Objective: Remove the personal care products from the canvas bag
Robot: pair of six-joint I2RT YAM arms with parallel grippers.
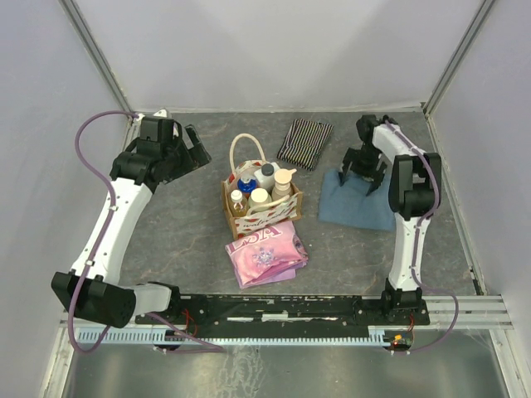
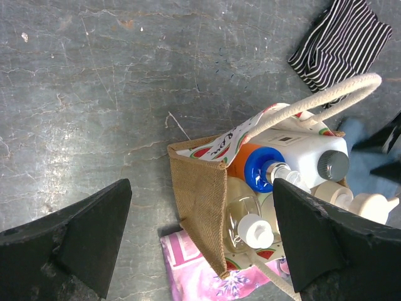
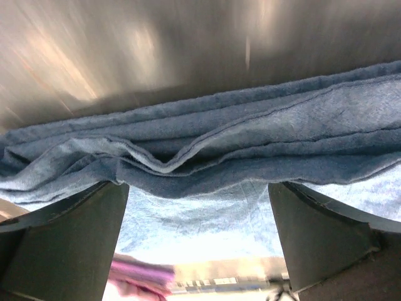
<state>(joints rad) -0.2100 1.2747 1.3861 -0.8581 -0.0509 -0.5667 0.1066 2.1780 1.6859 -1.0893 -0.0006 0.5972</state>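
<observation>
Both tools spread, neither holding anything. Left tool (image 2: 202, 188) hangs above and to the left of the canvas bag (image 1: 264, 219), clear of it. Right tool (image 3: 199, 188) is low at the folded edge of the blue cloth (image 1: 357, 207), fingers either side of it; can't tell if it's touching.

Bag upright mid-counter (image 1: 182, 240), handle (image 2: 326, 95) looped up. Products all inside:
- orange bottle with blue pump (image 2: 241, 162)
- whitish bottle (image 2: 294, 150)
- beige pump bottle (image 1: 284, 184)
- small amber bottle (image 1: 237, 202)

Pink cloth (image 1: 265, 253) lies against the bag's near wall. Striped cloth (image 1: 304, 143) is beyond the bag, apart from it.
</observation>
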